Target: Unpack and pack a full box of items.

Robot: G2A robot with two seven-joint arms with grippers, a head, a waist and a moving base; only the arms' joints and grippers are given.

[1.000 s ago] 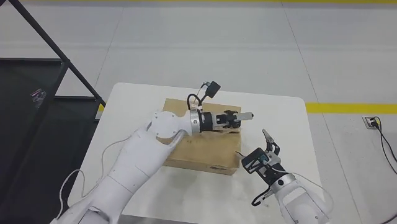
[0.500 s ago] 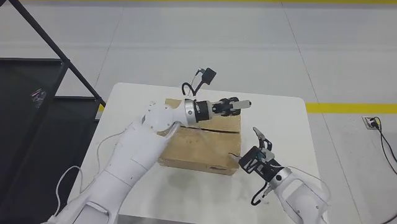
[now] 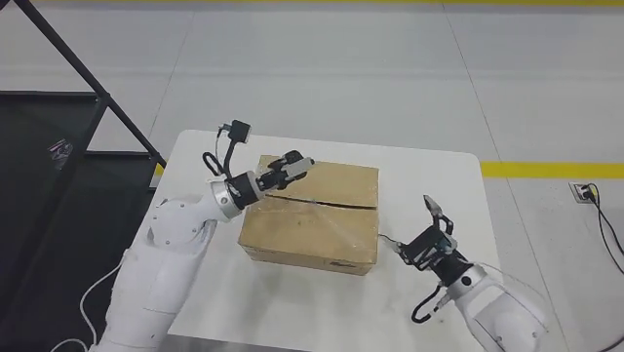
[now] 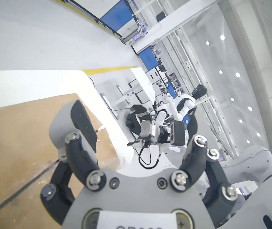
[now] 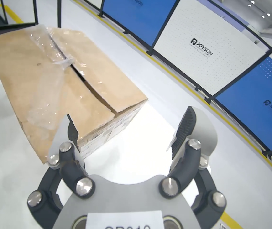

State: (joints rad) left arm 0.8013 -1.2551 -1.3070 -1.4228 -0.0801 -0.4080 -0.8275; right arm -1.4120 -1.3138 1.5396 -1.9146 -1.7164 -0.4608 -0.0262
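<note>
– Two hands are working at one white worktop point(image 3: 429, 172). Where is the left hand point(image 3: 290, 166) hanging at this moment?

– It is hanging over the cardboard box point(image 3: 312, 220), above the corner of the lid that is lying farthest from the right hand point(image 3: 439, 217). In the left wrist view the brown lid is lying just under one of its fingers point(image 4: 81, 120).

– Is this hand grasping something?

– No, it is released. Its fingers are standing wide apart and nothing is sitting between them.

– And the right hand, what is it doing?

– It is hovering over the bare worktop, near the end of the box that is facing it. In the top view a strip of worktop is showing between this hand and the cardboard, so they are not touching. Its two fingers are also spreading apart and are holding nothing.

– How is the box looking from this hand?

– It is sitting closed on the worktop, just ahead of the open fingers, with one lower corner pointing toward them. Clear tape point(image 5: 45, 96) is covering the lid and is wrinkling in several places. One loose end of tape is curling up beside the seam point(image 5: 93, 91). The seam between the two flaps is gaping a little, and more so at the end nearer to the right hand. What is lying inside, I cannot tell.
</note>
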